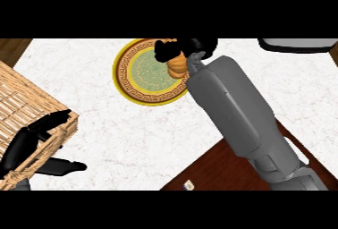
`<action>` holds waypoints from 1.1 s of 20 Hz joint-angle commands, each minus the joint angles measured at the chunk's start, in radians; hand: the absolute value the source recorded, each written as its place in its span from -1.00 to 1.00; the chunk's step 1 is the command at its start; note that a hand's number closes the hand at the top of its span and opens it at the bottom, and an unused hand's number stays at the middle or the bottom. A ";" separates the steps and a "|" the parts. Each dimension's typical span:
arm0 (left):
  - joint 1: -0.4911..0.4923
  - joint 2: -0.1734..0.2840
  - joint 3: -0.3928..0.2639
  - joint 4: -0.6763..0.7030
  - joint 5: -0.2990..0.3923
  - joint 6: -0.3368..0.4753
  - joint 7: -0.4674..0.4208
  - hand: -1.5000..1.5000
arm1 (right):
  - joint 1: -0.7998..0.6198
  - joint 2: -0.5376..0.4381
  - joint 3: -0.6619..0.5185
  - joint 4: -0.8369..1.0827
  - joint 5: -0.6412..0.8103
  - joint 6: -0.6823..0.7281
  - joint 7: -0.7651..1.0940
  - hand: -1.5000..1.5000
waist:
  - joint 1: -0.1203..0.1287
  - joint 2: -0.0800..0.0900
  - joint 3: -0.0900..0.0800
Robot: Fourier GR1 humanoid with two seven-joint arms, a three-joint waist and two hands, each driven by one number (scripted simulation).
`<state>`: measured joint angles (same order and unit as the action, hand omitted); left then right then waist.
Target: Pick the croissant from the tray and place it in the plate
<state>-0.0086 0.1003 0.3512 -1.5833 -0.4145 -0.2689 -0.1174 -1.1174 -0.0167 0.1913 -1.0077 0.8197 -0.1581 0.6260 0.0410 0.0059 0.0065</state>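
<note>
The croissant (pixel 176 65), golden brown, is above the right part of the round plate (pixel 144 74), which has a green centre and a yellow patterned rim. My right hand (pixel 191 47) is curled round the croissant from the far side, and its grey forearm crosses the plate's right edge. I cannot tell whether the croissant touches the plate. The brown tray (pixel 218 172) lies at the lower right, mostly under the forearm. My left hand (pixel 33 143) rests open at the lower left over the basket corner.
A woven wicker basket (pixel 26 107) fills the left edge. A small white object (pixel 189 184) lies on the tray's near corner. A dark-rimmed white object (pixel 297 44) sits at the top right corner. The counter is white marble.
</note>
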 commanded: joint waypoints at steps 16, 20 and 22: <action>-0.073 -0.050 -0.020 0.062 -0.053 -0.004 -0.019 0.00 | -0.156 0.017 0.059 0.593 -0.391 -0.301 -0.082 -1.00 | 0.076 0.027 -0.009; -0.064 -0.057 -0.012 0.025 -0.062 -0.021 0.009 0.00 | -0.172 0.017 0.062 0.621 -0.443 -0.355 -0.154 -1.00 | 0.074 0.024 -0.007; -0.066 -0.051 0.009 0.033 -0.048 -0.026 -0.017 0.00 | -0.181 0.017 0.044 0.593 -0.462 -0.438 -0.191 -1.00 | 0.067 0.022 -0.007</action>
<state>-0.0957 0.0592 0.3507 -1.5750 -0.4677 -0.3199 -0.1133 -1.2705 0.0000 0.2516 -0.4216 0.3983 -0.5101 0.4796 0.1144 0.0278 0.0045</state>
